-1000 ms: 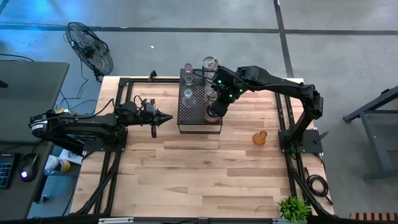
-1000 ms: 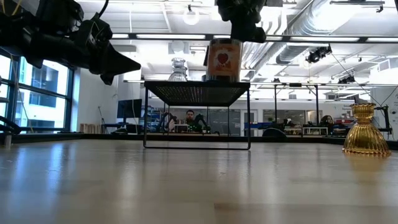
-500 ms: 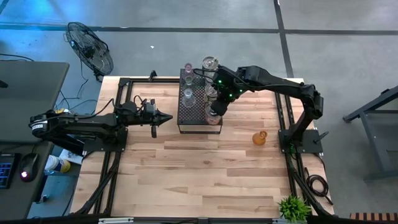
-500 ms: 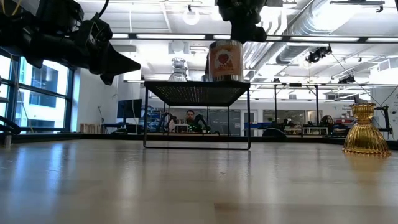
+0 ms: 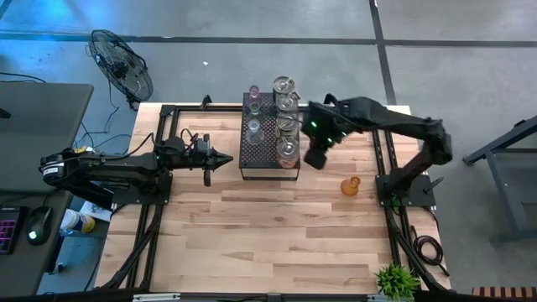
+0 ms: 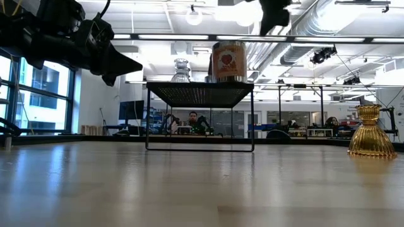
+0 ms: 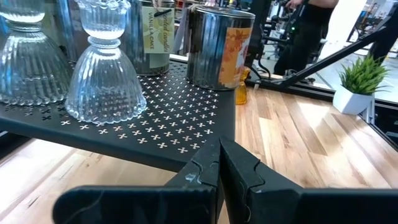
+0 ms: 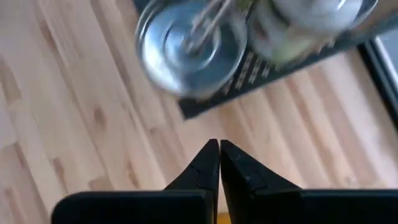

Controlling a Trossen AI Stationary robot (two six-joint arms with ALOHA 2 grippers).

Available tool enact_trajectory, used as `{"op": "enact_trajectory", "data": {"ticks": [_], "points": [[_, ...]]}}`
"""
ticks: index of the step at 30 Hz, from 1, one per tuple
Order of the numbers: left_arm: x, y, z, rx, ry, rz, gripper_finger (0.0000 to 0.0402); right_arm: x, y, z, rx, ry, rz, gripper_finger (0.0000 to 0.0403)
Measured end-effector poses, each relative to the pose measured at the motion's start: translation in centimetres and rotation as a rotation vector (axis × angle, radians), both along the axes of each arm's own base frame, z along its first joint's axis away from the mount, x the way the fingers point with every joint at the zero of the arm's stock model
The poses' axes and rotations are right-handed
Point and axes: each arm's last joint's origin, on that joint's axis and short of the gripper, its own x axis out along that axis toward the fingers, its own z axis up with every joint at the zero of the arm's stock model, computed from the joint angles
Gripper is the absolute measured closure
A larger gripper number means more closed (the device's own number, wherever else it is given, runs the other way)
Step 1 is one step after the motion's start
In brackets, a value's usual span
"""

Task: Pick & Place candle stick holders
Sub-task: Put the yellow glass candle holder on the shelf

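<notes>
Seven or so candle stick holders [image 5: 278, 122] and candle jars crowd the black perforated rack [image 5: 263, 156]; overlap blurs the exact count. One amber holder [image 5: 350, 185] stands alone on the table [image 5: 277, 235]. The right gripper [image 5: 315, 159], beside the rack, is pinched closed and empty. The left gripper [image 5: 223, 159] waits closed, empty.

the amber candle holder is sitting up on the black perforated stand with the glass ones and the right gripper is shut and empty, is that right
Not quite. The amber candle holder stands on the bare wooden table, apart from the black perforated stand, as the high view shows; the low view also has it on the tabletop. The glass holders are on the stand, and the right gripper is shut and empty beside it.
</notes>
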Motion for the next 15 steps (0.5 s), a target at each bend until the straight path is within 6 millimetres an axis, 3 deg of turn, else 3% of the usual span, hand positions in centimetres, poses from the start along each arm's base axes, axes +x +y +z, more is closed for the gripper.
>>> {"op": "enact_trajectory", "data": {"ticks": [3, 7, 11, 15], "points": [[0.0, 0.0, 0.0, 0.001, 0.001, -0.002, 0.0401, -2.2, 2.0, -0.8, 0.007, 0.009, -0.009, 0.0392], [0.0, 0.0, 0.0, 0.002, 0.0, -0.002, 0.0401, -5.9, 4.0, -3.5, 0.062, 0.066, -0.06, 0.0401], [0.0, 0.0, 0.0, 0.002, -0.001, 0.0, 0.0401, -8.7, 4.9, -6.4, 0.141, 0.086, -0.082, 0.0401], [0.0, 0.0, 0.1, 0.002, -0.008, 0.002, 0.0401, -10.1, 5.0, -9.3, 0.169, 0.156, -0.093, 0.0396]]}}
